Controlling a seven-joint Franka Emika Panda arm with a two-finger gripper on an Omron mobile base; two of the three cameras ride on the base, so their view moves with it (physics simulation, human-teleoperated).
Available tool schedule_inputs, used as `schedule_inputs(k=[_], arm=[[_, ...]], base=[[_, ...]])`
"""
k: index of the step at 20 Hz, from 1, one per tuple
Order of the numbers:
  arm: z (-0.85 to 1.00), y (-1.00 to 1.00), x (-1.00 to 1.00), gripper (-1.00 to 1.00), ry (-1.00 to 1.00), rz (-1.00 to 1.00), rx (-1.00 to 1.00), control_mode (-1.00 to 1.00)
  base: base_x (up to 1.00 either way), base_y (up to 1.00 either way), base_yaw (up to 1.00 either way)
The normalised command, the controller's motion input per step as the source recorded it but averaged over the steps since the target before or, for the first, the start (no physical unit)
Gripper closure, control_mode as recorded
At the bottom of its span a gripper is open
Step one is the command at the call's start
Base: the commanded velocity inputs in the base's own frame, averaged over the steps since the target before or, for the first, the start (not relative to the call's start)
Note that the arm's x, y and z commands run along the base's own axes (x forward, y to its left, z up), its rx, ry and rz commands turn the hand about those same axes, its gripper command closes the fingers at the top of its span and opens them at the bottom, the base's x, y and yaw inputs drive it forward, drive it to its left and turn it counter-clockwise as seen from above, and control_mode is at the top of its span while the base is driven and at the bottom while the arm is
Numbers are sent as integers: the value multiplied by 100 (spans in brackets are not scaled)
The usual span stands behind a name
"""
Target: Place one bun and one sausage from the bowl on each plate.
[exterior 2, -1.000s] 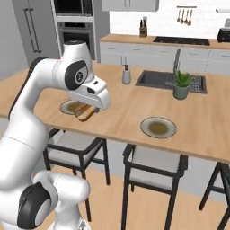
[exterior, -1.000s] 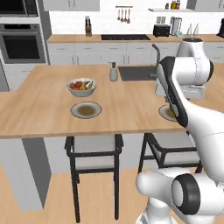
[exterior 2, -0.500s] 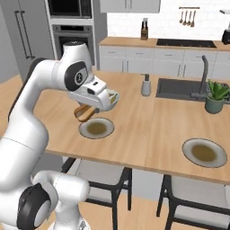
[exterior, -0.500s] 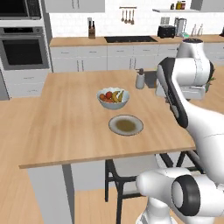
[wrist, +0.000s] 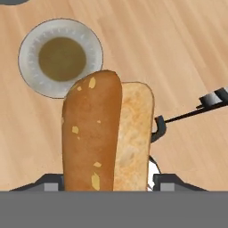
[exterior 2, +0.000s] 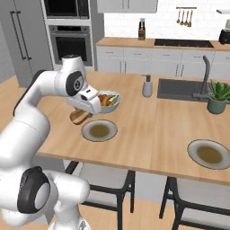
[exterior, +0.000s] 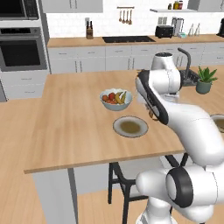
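Bun point(wrist: 104, 133) in my gripper point(exterior 2: 81, 114), beside the plate point(exterior 2: 99, 130).
Jaws half-spread, clamped across its sides; looks light and squashy, so I'm easy.

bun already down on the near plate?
No: in the hand view the bun sits between the gripper's fingers, above the counter, and the plate holds no bun.

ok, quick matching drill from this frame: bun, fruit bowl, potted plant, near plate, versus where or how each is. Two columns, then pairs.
1. bun
2. fruit bowl
3. potted plant
4. near plate

A. beside the sink
B. bare, on the counter below the hand
C. held in the hand
D. holds fruit, behind the near plate

Pairs: 1-C, 2-D, 3-A, 4-B
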Motion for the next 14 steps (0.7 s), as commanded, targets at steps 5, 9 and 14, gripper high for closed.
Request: schedule_inputs(k=[5,9,14], arm=[[-100,69,100,100,0,-1,0,-100],[-96,33,100,100,5,-7,0,-100],[-68,1,100,100,10,-12,0,-100]], base=[[0,0,0],[0,0,0],[0,0,0]])
